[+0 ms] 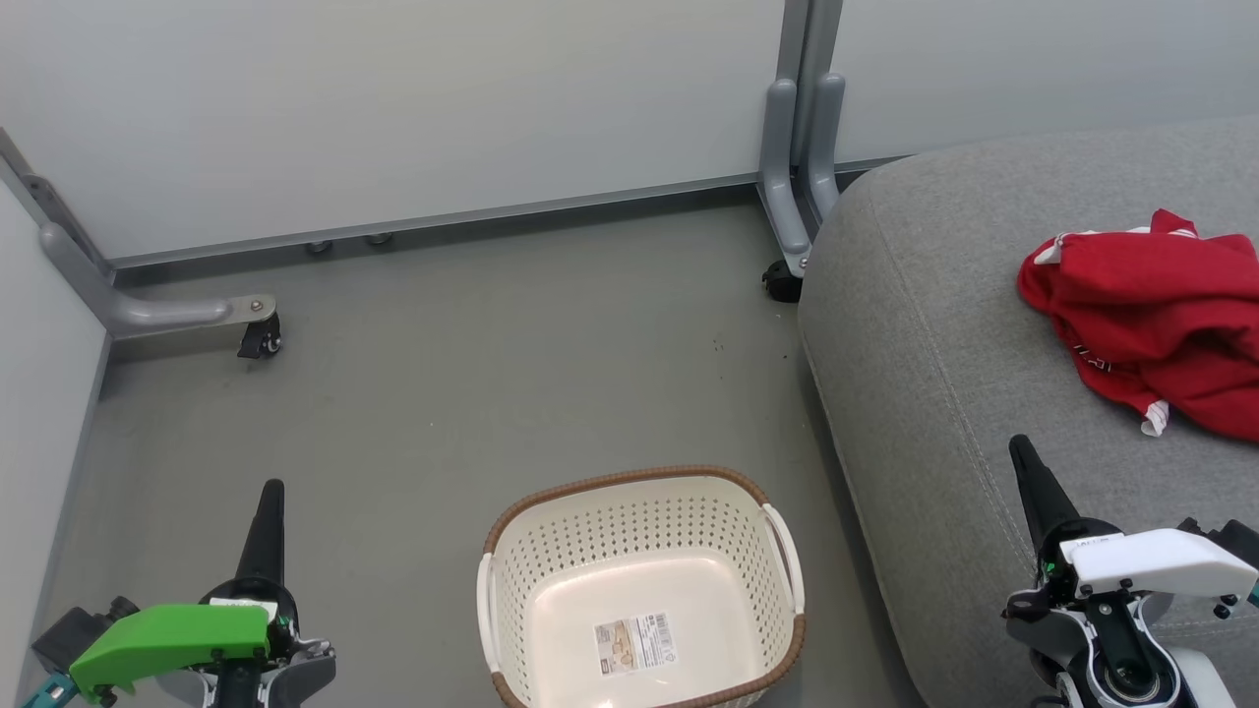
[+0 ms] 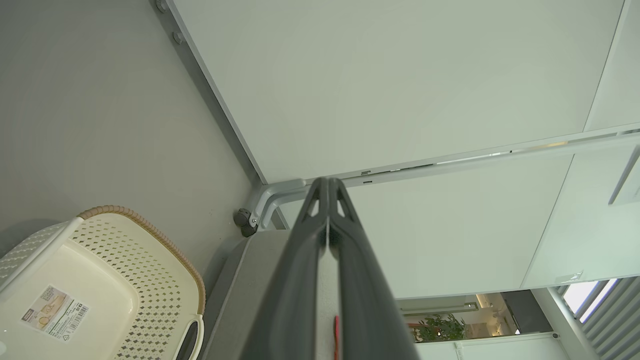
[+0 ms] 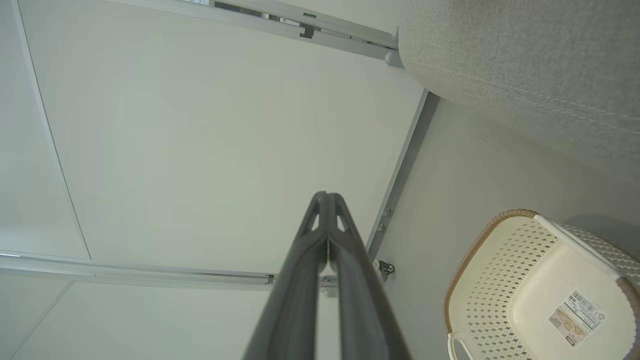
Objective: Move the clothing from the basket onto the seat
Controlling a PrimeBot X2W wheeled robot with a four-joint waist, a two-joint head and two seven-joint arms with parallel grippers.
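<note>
The red clothing (image 1: pixel 1151 315) with white trim lies crumpled on the grey seat (image 1: pixel 944 324) at the right. The cream perforated basket (image 1: pixel 629 526) with a brown rim stands on the floor at bottom centre, holding nothing but a paper label (image 1: pixel 634 642). My left gripper (image 1: pixel 272 489) is shut at the lower left, left of the basket and holding nothing. My right gripper (image 1: pixel 1017 444) is shut over the seat's front part, below the clothing. The left wrist view has the shut fingers (image 2: pixel 327 182) with the basket (image 2: pixel 150 280) at lower left; the right wrist view has its shut fingers (image 3: pixel 325 196) and the basket (image 3: pixel 500 280).
Pale partition panels stand behind, carried on grey metal legs (image 1: pixel 797 167) with black castors (image 1: pixel 261 342). The grey floor (image 1: pixel 472 374) lies open between the panels, the basket and the seat.
</note>
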